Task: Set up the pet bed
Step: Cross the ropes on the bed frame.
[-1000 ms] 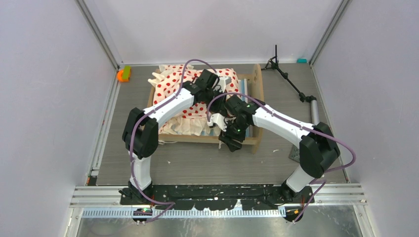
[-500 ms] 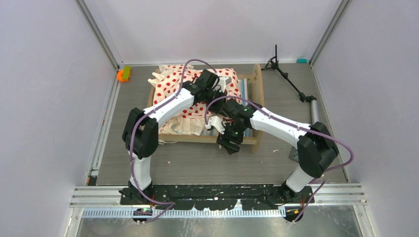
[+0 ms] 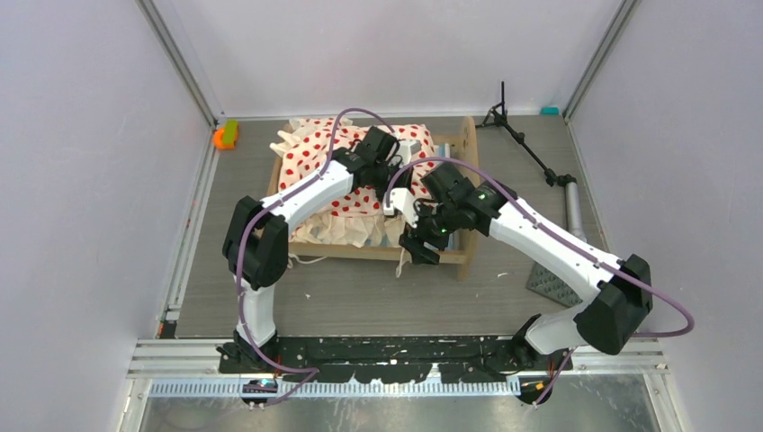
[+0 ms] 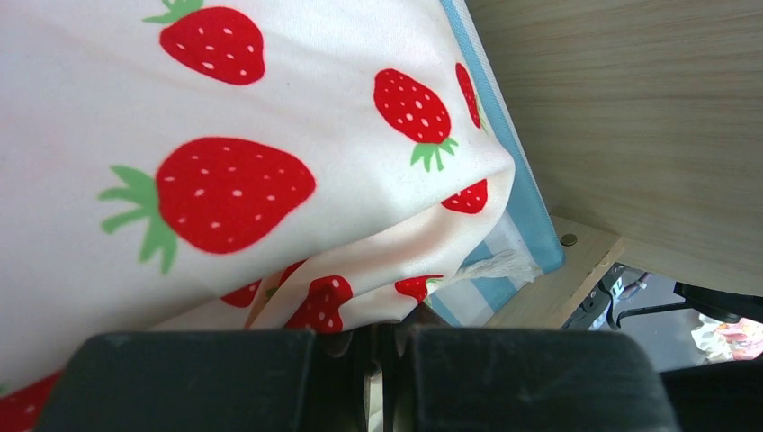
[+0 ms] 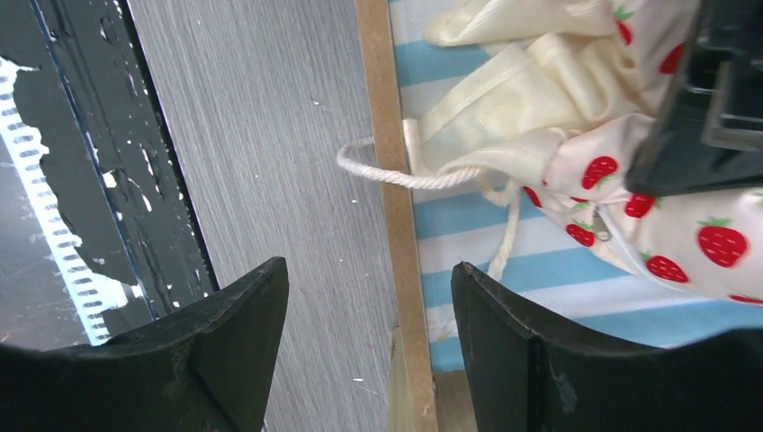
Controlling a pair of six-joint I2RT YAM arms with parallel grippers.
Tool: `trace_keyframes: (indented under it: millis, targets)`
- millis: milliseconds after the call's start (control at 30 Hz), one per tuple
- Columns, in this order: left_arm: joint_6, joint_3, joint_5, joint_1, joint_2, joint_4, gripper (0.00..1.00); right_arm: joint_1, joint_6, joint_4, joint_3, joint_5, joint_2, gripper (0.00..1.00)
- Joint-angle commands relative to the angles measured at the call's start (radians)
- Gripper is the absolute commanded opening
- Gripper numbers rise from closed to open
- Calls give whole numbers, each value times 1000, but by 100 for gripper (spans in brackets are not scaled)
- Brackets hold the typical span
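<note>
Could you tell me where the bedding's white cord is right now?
Right wrist view: the white cord loops over the wooden side rail, just beyond the open right gripper.

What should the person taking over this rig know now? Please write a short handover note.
Left gripper: shut, apparently pinching an edge of the strawberry-print bedding.
Right gripper: open, empty, over the near rail of the bed frame.
Things: the striped mattress lies in the frame. The bedding is bunched on it, and its cord hangs over the rail.
Done: mattress and bedding are in the bed.
Left: spread the bedding flat and tuck the cord in.
</note>
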Motion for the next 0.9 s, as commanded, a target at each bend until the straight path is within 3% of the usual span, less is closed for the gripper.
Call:
trace_keyframes:
  millis: [0, 167, 267, 433, 633, 867]
  targets:
    - [2, 21, 11, 8, -18, 8, 0, -5, 13, -28, 9, 35, -27, 72]
    - [0, 15, 13, 9, -26, 5, 0, -13, 38, 26, -12, -14, -61, 72]
    - [4, 8, 13, 9, -46, 3, 0, -23, 156, 161, -52, -18, -132, 75]
    - [0, -7, 52, 9, -81, 3, 1, -23, 378, 296, -105, 149, -248, 74]
    - [0, -80, 74, 1, -145, 13, 0, -23, 623, 239, -102, 362, -319, 62]
    - [-19, -110, 45, 2, -212, 34, 0, -23, 555, 221, -155, 216, -330, 65]
